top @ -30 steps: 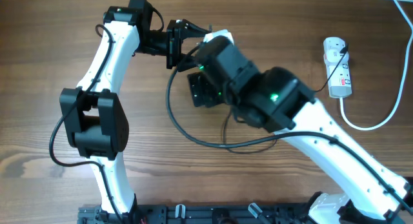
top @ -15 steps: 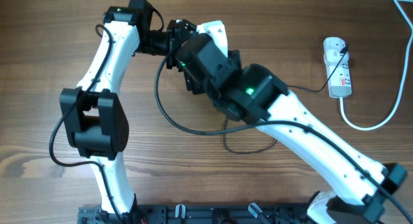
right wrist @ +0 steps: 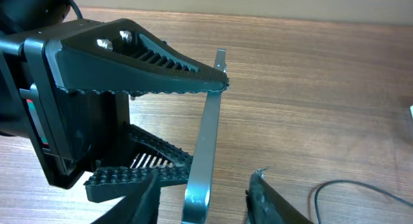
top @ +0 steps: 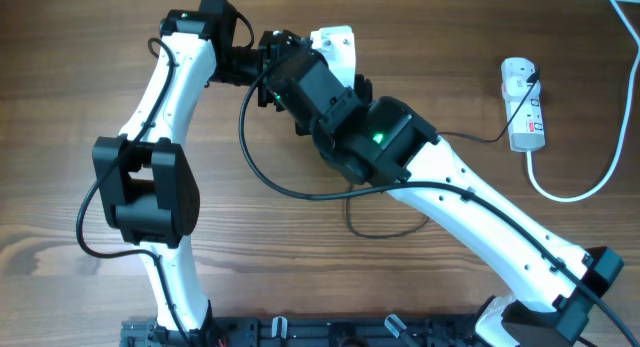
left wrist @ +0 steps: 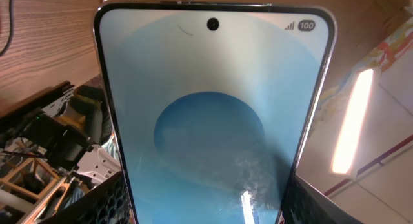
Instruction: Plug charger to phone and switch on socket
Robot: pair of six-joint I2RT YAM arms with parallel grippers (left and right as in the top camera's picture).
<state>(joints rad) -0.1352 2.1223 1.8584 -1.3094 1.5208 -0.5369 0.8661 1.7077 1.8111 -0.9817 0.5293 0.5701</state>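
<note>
My left gripper (right wrist: 205, 121) is clamped across the phone (left wrist: 213, 121): rigid, slick, breakable, best gripped on its flat faces. Around the phone, my right gripper (right wrist: 203, 201) gapes, a finger on each side.

Phone (left wrist: 213, 133) up off the table; charger (top: 243, 137) and socket (top: 524, 105) lying on it.
Phone: lit pale-blue screen with a darker blue disc, camera hole and "100" at its top end. Charger: thin black cable looping across mid-table toward the socket. Socket: white strip, flat at right, well apart from the phone.
</note>
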